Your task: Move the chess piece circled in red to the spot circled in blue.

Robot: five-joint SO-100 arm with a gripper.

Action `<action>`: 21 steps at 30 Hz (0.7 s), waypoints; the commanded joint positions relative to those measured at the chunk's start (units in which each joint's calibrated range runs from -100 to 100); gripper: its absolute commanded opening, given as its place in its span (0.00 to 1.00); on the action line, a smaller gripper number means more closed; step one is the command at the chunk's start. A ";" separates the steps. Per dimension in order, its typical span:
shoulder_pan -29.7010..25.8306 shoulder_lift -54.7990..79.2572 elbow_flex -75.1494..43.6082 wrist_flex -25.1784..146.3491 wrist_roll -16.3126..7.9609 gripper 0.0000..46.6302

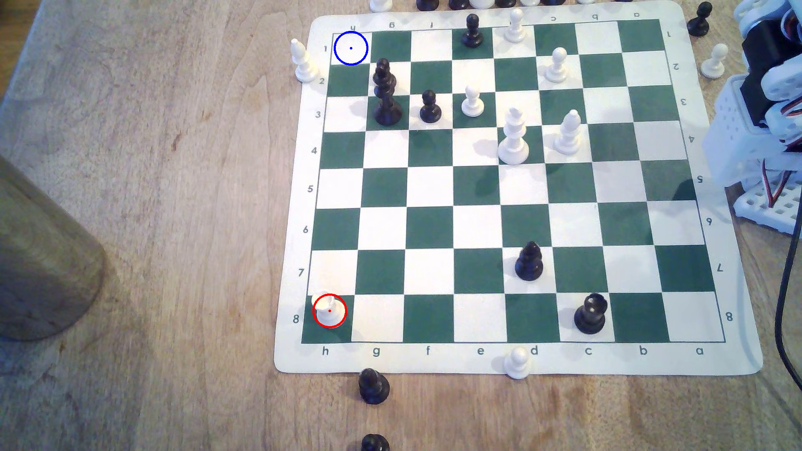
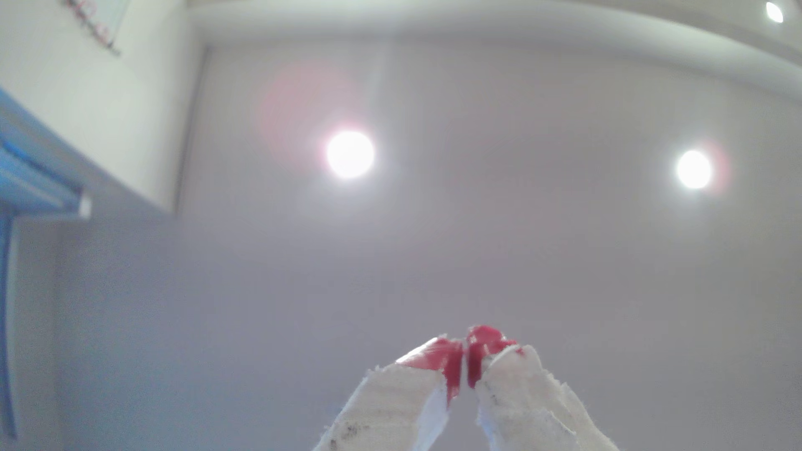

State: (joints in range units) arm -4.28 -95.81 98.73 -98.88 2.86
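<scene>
The chess piece (image 1: 328, 310) stands on the green corner square at the board's (image 1: 516, 362) near edge, at the exterior view's left, and the spot (image 1: 350, 48) is the pale corner square straight up that same edge. My gripper (image 2: 466, 362) points at the ceiling, red tips pressed together, holding nothing. I judge I should swing over, open wide, descend squarely over the piece, clearing the black queen (image 1: 385, 93) beside the route.

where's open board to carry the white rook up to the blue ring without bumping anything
Free: the h column between the cream-white rook-like piece and the blue-ringed cream square, and rows 5 and 6 across the green-and-cream board mat. Crowded: right beside the ring, the tall black king on the g column and the white bishop off the mat's edge.
</scene>
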 commanded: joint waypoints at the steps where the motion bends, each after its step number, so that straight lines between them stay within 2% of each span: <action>1: -2.72 0.06 1.27 -0.13 0.20 0.00; 6: -5.70 0.06 -1.36 16.57 0.20 0.00; 11: -5.54 0.14 -4.99 33.12 0.20 0.00; 14: -4.37 0.14 -9.43 54.90 0.20 0.00; 16: -3.58 1.07 -15.24 76.94 -0.24 0.00; 18: -3.04 3.11 -18.23 79.80 -0.24 0.00; 21: -2.96 8.46 -26.57 93.81 -0.24 0.00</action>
State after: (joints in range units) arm -7.23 -92.88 84.27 -22.55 2.71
